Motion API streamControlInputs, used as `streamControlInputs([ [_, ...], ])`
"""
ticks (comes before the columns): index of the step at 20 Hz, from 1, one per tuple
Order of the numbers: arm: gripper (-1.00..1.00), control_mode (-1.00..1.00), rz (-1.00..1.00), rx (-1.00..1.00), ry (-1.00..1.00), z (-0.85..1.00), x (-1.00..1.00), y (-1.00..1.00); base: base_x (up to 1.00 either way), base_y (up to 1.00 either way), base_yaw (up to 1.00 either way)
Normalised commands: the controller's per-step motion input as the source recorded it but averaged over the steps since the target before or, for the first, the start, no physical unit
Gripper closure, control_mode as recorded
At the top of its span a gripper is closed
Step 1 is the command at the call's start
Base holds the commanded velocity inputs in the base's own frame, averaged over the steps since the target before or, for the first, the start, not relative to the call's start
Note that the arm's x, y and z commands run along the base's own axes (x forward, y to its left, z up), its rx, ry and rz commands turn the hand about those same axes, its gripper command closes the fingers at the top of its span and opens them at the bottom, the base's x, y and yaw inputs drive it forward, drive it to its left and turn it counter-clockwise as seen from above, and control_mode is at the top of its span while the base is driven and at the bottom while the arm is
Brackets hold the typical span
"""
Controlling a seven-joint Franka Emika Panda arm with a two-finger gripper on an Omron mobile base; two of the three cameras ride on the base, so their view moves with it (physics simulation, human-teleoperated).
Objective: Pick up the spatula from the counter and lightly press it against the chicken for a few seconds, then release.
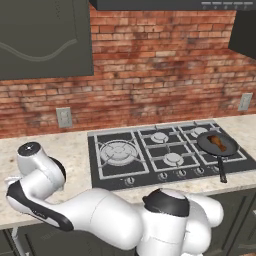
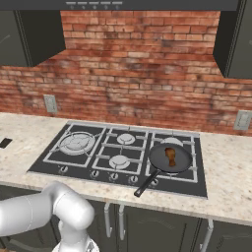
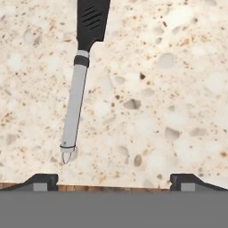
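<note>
– Counter under my hand, speckled stone: where's the spatula [image 3: 75,98]?
– Flat on it, left of centre in my hand view, long axis pointing away, handle tip nearest. My gripper [image 3: 118,181] stands wide, empty. Chicken [image 2: 171,156] sits in the pan [image 2: 158,160].

On the counter [image 3: 169,89], spatula [image 3: 75,98]; chicken [image 1: 217,142] in pan [image 1: 228,148] on stove [image 1: 150,173]

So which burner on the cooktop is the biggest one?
The leftmost burner: a wide ring alone under its own grate; the rest are clearly smaller.
</note>
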Motion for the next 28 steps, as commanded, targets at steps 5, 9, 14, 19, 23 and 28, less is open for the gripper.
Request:
streamControlInputs([
  [5, -1.0, -1.0, 0.0, -0.03, 0.01, -0.09, 0.08, 0.1, 0.0, 0.0, 0.0],
  [9, -1.0, -1.0, 0.0, -0.03, 0.01, -0.1, 0.07, 0.08, 0.0, 0.0, 0.0],
  [14, -1.0, -1.0, 0.0, -0.04, 0.01, -0.13, 0.08, 0.11, 0.0, 0.0, 0.0],
  [19, -1.0, -1.0, 0.0, -0.04, 0.01, -0.14, 0.08, 0.09, 0.0, 0.0, 0.0],
  [23, -1.0, -1.0, 0.0, -0.03, 0.01, -0.09, 0.1, 0.05, 0.0, 0.0, 0.0],
  [28, -1.0, -1.0, 0.0, -0.02, 0.02, -0.13, 0.14, 0.05, 0.0, 0.0, 0.0],
])
